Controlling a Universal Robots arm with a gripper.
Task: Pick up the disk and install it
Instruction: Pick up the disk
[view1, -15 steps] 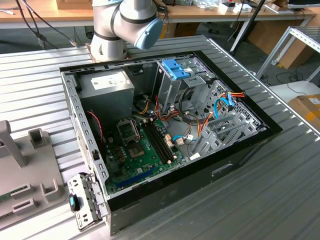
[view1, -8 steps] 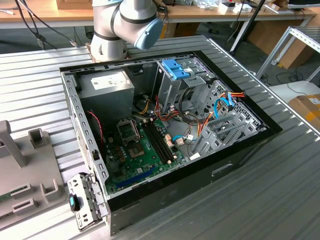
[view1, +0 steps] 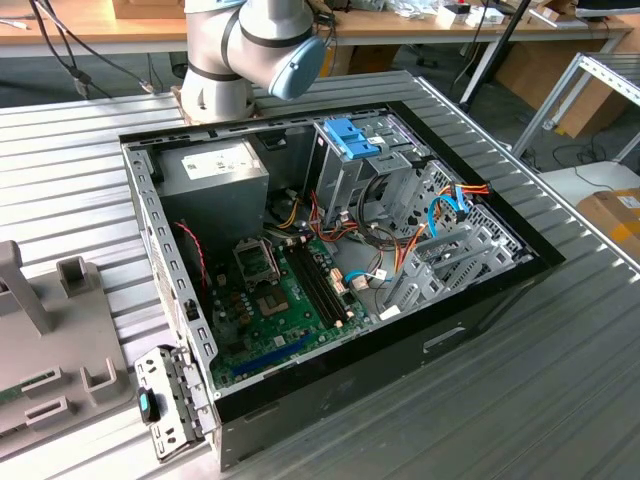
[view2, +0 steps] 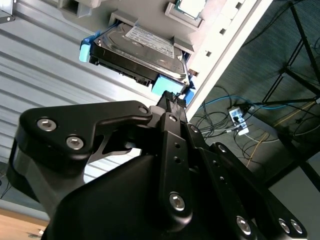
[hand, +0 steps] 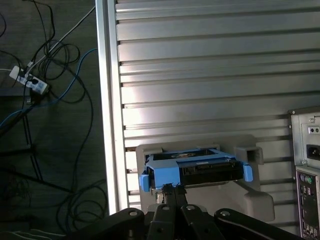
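Disk (hand: 200, 167) (view2: 142, 47) sits in a recess of a grey moulded holder (hand: 255, 197) (view2: 145, 12) on the ribbed metal tabletop (hand: 210, 75), near the tabletop's edge. It lies flat with the label side up and the blue bracket wrapped round its edges. In the second wrist view a second pocket of the same holder holds a square chip-like part (view2: 192, 6).

Gripper (hand: 171, 188) (view2: 174, 100) is over the disk. Fingers (hand: 164, 189) are drawn almost together, with no real gap visible, and their ribbed tips overlap the edge of the bracket's blue end tab in the wrist views. Can't tell whether they actually pinch the tab, just touch it or are clear of it. Disk is seated in the holder, not lifted.

Exterior view: open PC case (view1: 400, 350) lies on its side on the tabletop, just in front of the arm's base (view1: 250, 50). In the case:
- power supply (view1: 215, 170) in the corner nearest the arm
- motherboard (view1: 280, 290) across the floor
- metal drive cage with a blue latch (view1: 352, 138) on top
- bundle of red, orange and blue cables (view1: 445, 205) toward the exterior view's right

A grey slotted fixture (view1: 50, 340) sits on the tabletop on the exterior view's left, apart from the case.
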